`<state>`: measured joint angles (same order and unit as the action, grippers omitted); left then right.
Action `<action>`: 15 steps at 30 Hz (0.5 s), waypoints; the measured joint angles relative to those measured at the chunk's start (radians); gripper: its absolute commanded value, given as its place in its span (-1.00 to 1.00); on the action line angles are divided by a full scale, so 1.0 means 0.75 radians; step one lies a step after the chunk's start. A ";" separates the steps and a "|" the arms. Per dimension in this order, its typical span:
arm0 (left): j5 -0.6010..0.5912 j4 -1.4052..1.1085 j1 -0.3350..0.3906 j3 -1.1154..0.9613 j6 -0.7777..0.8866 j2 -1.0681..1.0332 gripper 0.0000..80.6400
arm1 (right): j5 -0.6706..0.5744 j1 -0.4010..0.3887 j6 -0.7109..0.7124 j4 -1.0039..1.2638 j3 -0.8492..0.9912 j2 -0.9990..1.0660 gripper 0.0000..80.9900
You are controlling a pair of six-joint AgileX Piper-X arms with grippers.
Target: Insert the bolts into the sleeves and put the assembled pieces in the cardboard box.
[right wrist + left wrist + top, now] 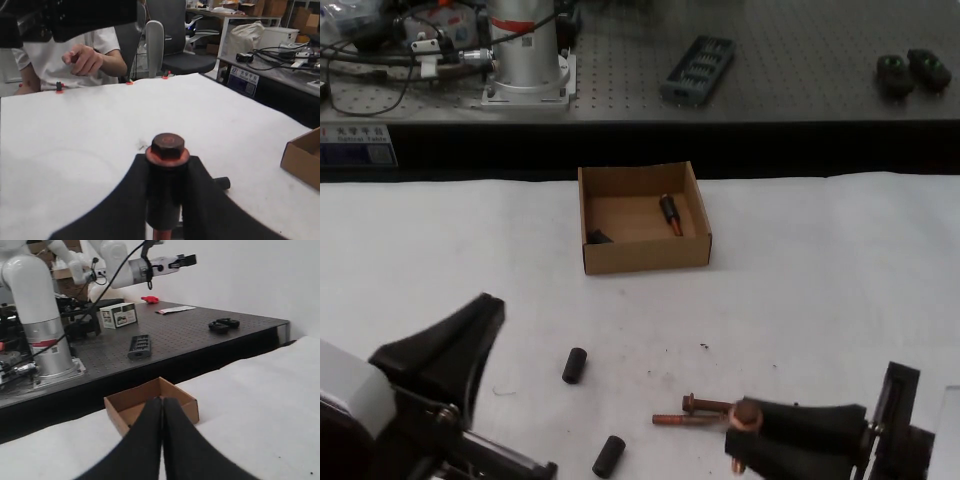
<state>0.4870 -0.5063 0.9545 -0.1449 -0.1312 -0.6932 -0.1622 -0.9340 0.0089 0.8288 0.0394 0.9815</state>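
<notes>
The right gripper pinches a bolt, the left gripper is closed on nothing, so I think the sleeved bolt must next go in the box.

jaws: black, tapered | left arm casing: white | right wrist bracket: black

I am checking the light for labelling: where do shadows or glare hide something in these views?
High view: even light, faint shadows; a dark piece in the cardboard box corner is hard to read; the metal column shines. Left wrist view: deep shade under the black bench. Right wrist view: the bolt head is well lit.
</notes>
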 measured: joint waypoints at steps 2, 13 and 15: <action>0.060 -0.003 0.000 0.008 0.000 0.036 -0.99 | 0.062 0.000 -0.031 0.038 0.000 0.000 -0.87; 0.134 -0.318 0.000 0.202 -0.087 0.373 -0.99 | 0.263 0.000 -0.103 0.003 0.081 0.000 -0.87; 0.134 -0.318 0.000 0.202 -0.095 0.381 -0.99 | 0.279 0.000 -0.112 -0.022 0.109 0.000 -0.87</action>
<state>0.5879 -0.7449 0.9545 0.0067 -0.2026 -0.4072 0.0471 -0.9340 -0.0754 0.8121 0.1213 0.9815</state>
